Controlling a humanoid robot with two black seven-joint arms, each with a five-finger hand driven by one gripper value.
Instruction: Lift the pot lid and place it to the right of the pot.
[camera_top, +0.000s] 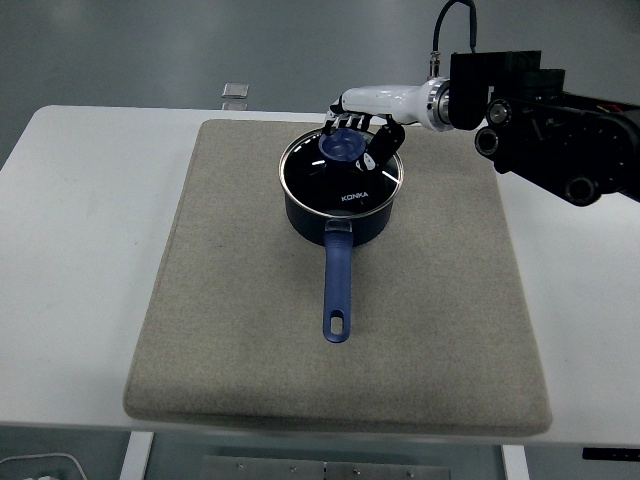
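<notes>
One hand (362, 128) seemingly around lid knob (343, 146)

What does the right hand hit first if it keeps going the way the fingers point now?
Most likely the blue knob on the pot lid. The right hand sits just above and behind it, fingers curling down around it. Contact cannot be confirmed from this one view.

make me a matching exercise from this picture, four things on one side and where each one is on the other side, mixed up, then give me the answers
1. glass pot lid with blue knob
2. long blue pot handle
3. beige rectangular felt mat
4. right hand

A. lies under the pot
B. points toward the table's near edge
C. sits on the dark blue pot
D. hangs over the lid's knob

Pairs: 1-C, 2-B, 3-A, 4-D
</notes>
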